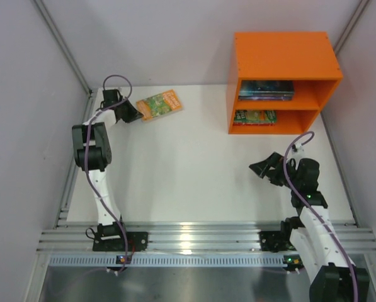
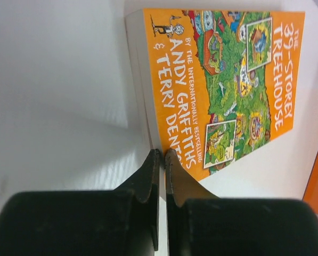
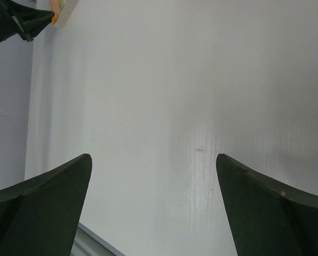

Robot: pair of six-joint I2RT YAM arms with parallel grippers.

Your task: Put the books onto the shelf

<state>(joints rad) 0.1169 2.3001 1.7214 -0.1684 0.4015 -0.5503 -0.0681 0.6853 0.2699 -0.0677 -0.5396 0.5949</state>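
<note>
Nearest, the right pincer (image 3: 152, 156) is spread wide above the bare desk (image 1: 194, 170), with nothing grasped. Farther off, the left pincer (image 2: 161, 154) is clenched almost together at the near corner of the orange-green book (image 2: 222, 80), which lies flat at the desk's far left. Whether the corner is caught cannot be told. At the far right, other books (image 1: 266, 90) are seen in both compartments of the shelf (image 1: 282, 60). If only the cover is pinched, the book may be dropped or splayed open when lifted.
</note>
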